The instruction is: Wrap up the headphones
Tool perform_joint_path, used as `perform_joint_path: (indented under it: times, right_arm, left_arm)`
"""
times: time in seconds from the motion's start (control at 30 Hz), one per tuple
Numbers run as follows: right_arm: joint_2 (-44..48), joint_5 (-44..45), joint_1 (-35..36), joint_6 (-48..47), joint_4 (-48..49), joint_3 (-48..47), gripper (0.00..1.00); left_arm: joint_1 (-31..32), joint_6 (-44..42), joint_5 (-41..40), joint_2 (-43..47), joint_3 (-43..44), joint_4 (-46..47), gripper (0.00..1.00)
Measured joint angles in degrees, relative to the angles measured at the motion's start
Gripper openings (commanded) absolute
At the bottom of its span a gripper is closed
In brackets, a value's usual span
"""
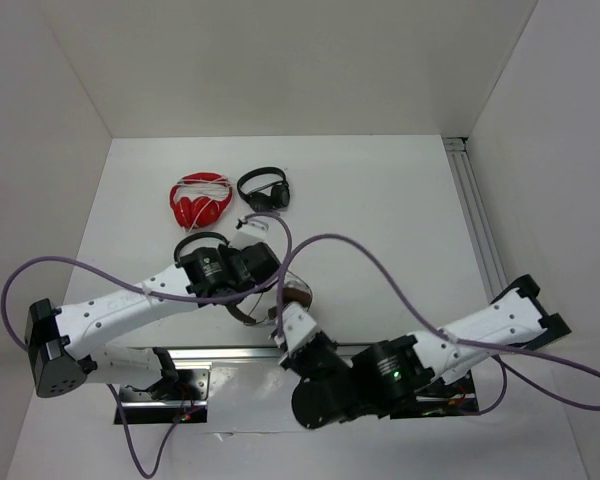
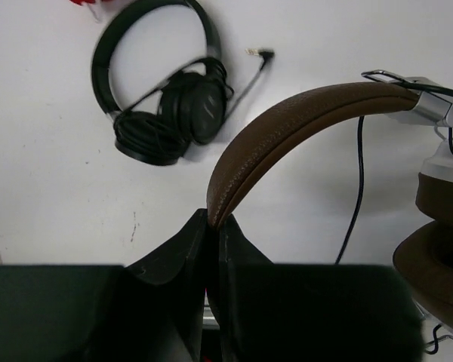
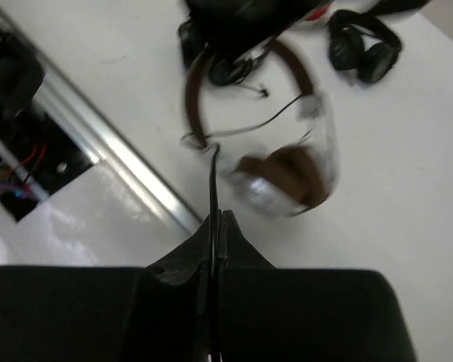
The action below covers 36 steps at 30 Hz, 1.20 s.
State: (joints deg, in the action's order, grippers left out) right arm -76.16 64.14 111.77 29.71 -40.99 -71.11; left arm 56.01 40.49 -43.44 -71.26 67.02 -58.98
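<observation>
The headphones (image 1: pixel 298 296), with brown headband and silver cups, hang above the table between my two grippers, mostly hidden under them in the top view. My left gripper (image 2: pixel 214 219) is shut on the middle of the brown headband (image 2: pixel 302 113); a brown ear pad (image 2: pixel 438 256) shows at the right, with the thin dark cable (image 2: pixel 356 188) hanging beside it. My right gripper (image 3: pixel 217 219) is shut on the dark cable (image 3: pixel 214 177), just in front of the silver and brown ear cup (image 3: pixel 287 177), which is blurred. In the top view the left gripper (image 1: pixel 268 280) and the right gripper (image 1: pixel 280 318) are close together.
A red pair (image 1: pixel 200 200) and a small black pair (image 1: pixel 265 188) lie at the back; the black pair also shows in the left wrist view (image 2: pixel 166 98) and the right wrist view (image 3: pixel 366 45). An aluminium rail (image 1: pixel 220 352) runs along the near edge, another (image 1: pixel 475 220) along the right.
</observation>
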Motion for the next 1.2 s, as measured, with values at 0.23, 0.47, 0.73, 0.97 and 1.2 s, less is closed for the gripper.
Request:
perform_joint_path:
  times: [0.23,0.47,0.73,0.97,1.2]
  right_arm:
    - [13.88,0.79,-7.72,-8.70,1.18,0.63,0.00]
    - [17.51,0.74,-12.20,-10.91,0.81,3.26,0.00]
    - [17.35,-2.16,-21.35,-12.92,-0.66,3.91,0.00]
    - [18.01,-9.75,-31.12,-21.09,5.77,8.52,0.00]
    - [17.16,-20.94,-40.61,-26.77,14.88,12.00,0.00]
  left_arm:
    - [5.97,-4.35,6.21,-0.76,-5.18,1.79,0.00]
    - [8.61,-10.16,13.53,4.48,-6.08,8.09,0.00]
    - [8.70,-12.26,13.31,10.43,-3.61,4.28,0.00]
    - [8.70,-16.41,18.45,15.61,-2.03,3.78,0.00]
    - [8.70,-18.32,22.25,21.20,2.08,4.22,0.00]
